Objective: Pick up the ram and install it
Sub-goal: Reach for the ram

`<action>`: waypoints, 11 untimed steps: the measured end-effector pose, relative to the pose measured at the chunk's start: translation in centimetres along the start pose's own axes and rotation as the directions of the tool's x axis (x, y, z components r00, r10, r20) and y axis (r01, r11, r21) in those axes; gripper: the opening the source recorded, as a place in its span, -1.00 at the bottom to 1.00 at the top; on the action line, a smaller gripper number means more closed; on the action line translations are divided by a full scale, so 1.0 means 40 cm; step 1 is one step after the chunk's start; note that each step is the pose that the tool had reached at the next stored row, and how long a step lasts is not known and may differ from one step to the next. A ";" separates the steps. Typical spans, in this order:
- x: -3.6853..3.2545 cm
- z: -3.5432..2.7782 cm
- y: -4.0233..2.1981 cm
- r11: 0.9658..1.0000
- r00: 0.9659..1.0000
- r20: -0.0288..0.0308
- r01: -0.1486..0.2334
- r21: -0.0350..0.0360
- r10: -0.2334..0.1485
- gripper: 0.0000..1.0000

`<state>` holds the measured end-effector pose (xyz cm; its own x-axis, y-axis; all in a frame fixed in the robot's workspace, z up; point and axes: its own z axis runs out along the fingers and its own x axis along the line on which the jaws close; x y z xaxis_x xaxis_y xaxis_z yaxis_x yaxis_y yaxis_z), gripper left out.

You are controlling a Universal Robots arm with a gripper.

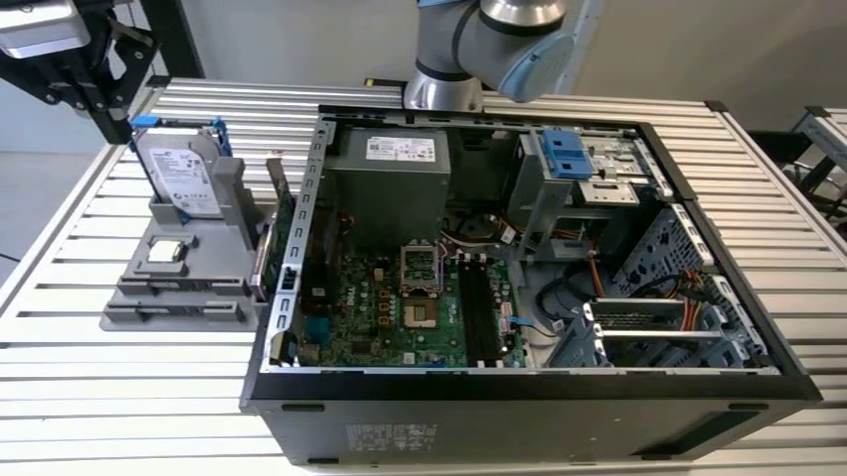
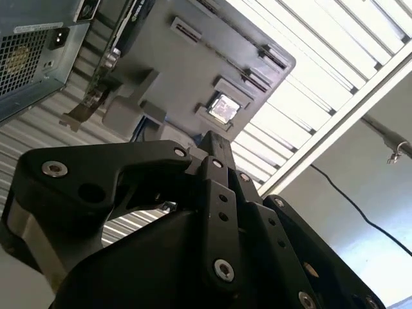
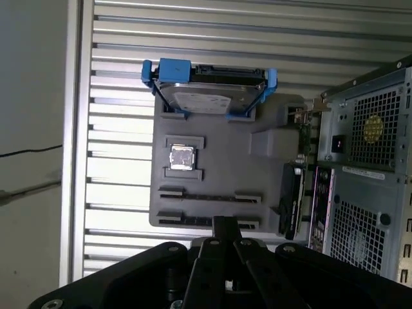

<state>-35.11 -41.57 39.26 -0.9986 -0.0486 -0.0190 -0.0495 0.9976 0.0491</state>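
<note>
Slatted metal counter [image 1: 93,397] with an open PC case [image 1: 530,426] sitting on it. Just beside the case, toward the exterior view's left, there's a gray parts tray [image 1: 173,317]. The tray has a hard drive [image 1: 179,174] in a blue frame propped up at one end and a little square processor chip [image 1: 166,250] in a pocket mid-tray. There's no ram on the tray, as far as I can make out in the first wrist view, just empty slots between the brackets, on the other side of the chip from the drive. A black expansion card [image 3: 290,203] stands along the tray's case-side edge. The end effector [image 3: 224,224] hangs above the tray, touching nothing, its fingers pressed together with nothing between them.
</note>
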 end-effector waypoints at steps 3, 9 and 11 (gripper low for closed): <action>0.001 0.000 -0.001 1.000 1.000 0.000 0.000 0.000 0.000 -1.00; 0.002 -0.002 -0.032 1.000 1.000 0.000 0.000 -0.002 0.000 -1.00; 0.002 -0.002 -0.043 1.000 1.000 0.000 0.000 -0.002 0.000 -1.00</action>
<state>-35.11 -43.29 39.26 -0.9986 -0.0490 -0.0191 -0.0499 0.9975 0.0506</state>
